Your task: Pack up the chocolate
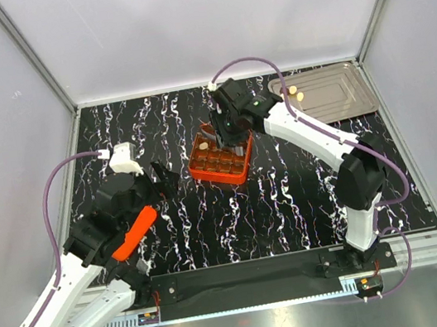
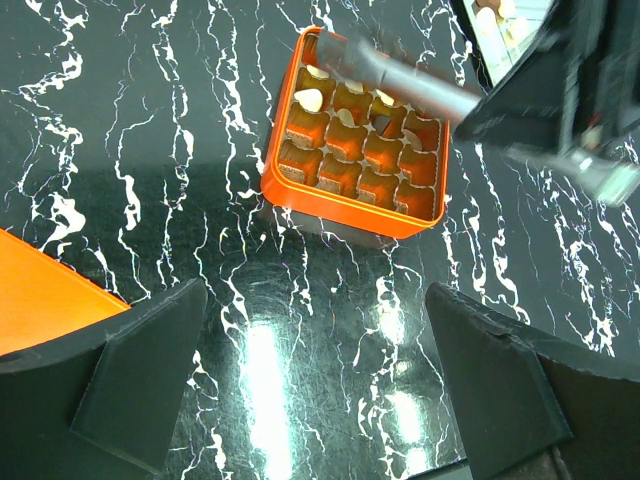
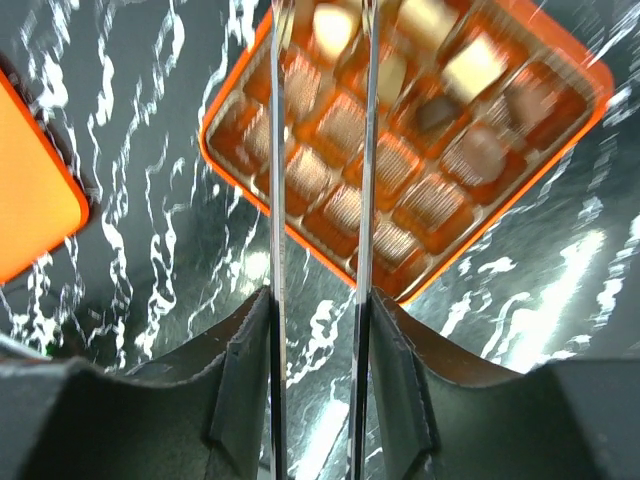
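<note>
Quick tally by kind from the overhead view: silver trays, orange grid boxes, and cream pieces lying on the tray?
Silver tray: 1
Orange grid box: 1
Cream pieces on the tray: 2
Total: 4

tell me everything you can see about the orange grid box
The orange grid box is square with rounded corners, looks like glossy plastic, and is split into a four-by-four grid of small cells. It lies flat on the black marbled table near the middle, turned at an angle to the table's edges. Cream chocolates and a dark chocolate fill some far cells; the near rows look empty. The right gripper reaches over its far side with long thin fingers; whether they touch the box is unclear.
</note>
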`<state>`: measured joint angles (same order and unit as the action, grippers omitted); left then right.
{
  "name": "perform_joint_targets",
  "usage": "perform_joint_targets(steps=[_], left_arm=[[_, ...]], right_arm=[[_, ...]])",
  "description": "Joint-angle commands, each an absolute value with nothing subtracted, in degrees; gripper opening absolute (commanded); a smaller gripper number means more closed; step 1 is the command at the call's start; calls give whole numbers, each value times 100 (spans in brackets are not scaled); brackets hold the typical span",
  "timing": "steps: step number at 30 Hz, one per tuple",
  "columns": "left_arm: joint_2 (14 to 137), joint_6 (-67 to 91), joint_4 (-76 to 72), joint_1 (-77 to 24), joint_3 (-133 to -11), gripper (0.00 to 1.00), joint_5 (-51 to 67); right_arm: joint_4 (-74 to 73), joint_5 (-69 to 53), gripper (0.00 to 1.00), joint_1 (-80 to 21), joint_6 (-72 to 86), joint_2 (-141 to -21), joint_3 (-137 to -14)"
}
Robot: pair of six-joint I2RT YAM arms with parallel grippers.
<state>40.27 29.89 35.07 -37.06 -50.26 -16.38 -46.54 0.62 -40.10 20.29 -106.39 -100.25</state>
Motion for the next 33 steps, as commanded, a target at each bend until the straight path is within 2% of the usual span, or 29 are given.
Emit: perform_joint_targets(steps=[1, 5, 8, 17, 33], left_arm=[[4017, 2988, 3296, -3709, -5133, 99, -1687], [4017, 2962, 3296, -3709, -5124, 99, -1705], [4017, 2944, 3305, -3709, -5150, 99, -1705], [4016, 2900, 3305, -3709, -5133, 99, -1705], [4201, 2909, 3261, -3709, -5124, 99, -1731]], right_arm=[[-4781, 701, 47, -4026, 1749, -10451, -10747], [-5000, 1186, 48, -3675, 1486, -10371, -10977], [-5089, 1248, 48, -2931, 1381, -10345, -10943], [-4791, 1705, 48, -1224, 1160, -10546, -10170], [-4456, 1169, 49, -615, 1187, -11610, -10582]])
